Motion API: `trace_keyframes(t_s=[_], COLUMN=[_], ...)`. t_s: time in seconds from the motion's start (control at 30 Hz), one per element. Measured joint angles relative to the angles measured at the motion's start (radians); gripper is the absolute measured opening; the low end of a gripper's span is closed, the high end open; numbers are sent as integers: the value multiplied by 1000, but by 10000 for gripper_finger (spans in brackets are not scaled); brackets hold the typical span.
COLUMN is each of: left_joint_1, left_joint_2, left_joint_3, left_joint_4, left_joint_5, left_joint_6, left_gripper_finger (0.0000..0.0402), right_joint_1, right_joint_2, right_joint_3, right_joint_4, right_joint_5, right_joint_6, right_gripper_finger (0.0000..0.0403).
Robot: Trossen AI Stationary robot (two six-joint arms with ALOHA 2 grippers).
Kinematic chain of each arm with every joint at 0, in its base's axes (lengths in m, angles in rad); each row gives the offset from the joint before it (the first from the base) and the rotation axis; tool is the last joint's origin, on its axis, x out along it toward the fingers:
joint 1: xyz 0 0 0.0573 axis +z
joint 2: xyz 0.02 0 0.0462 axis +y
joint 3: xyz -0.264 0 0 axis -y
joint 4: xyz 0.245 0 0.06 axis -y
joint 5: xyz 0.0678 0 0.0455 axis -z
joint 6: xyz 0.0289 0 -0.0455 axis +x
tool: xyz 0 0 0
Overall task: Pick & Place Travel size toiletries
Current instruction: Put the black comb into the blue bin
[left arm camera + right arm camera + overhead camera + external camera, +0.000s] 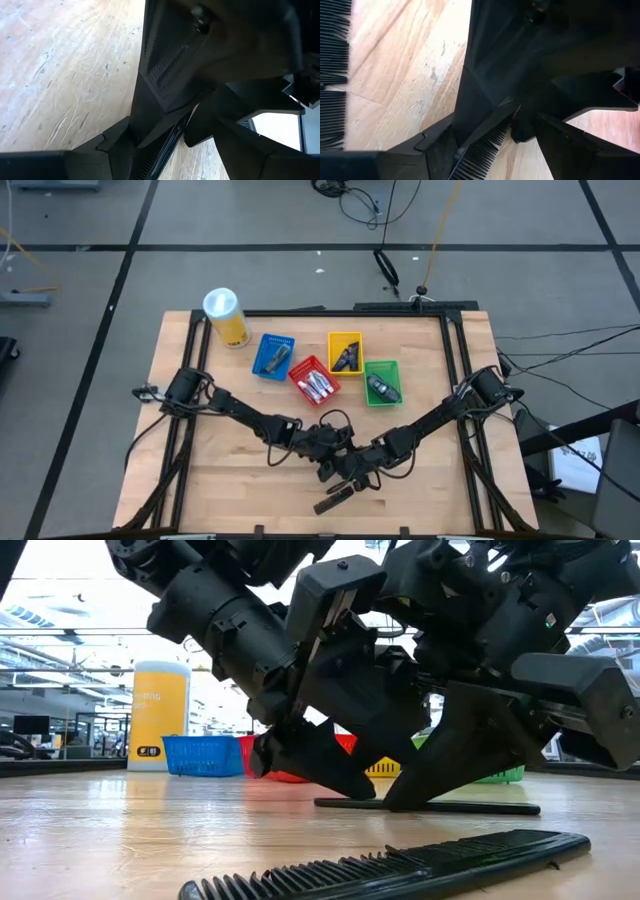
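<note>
Low view showed both grippers down on the table together, the left gripper (320, 765) and right gripper (440, 775) each spread wide astride a flat black comb (430, 807). A second comb (400, 865) lay nearer the camera. Best to close squarely on the spine, one arm yielding before lifting toward the baskets (345, 352).

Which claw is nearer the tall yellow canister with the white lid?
Left, narrowly. The left claw is front and centre, far from the tall yellow white-lidded canister at the back left; the right claw sits beside it, on the side away from the canister.
</note>
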Motion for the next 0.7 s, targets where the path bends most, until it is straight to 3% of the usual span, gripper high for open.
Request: trace_keyframes(t_s=[0.27,0.7], left_joint_1=[1,37], left_joint_2=[-6,-6], left_joint_3=[14,12], left_joint_4=[-116,-151], left_joint_5=[37,135], left_joint_6=[-20,88], left_gripper_finger=[243,243], right_joint_1=[9,17], right_joint_2=[-29,-74], right_joint_3=[5,5], right_joint_4=[-107,-246], right_joint_5=[2,39], right_joint_6=[13,157], right_gripper_finger=[243,242])
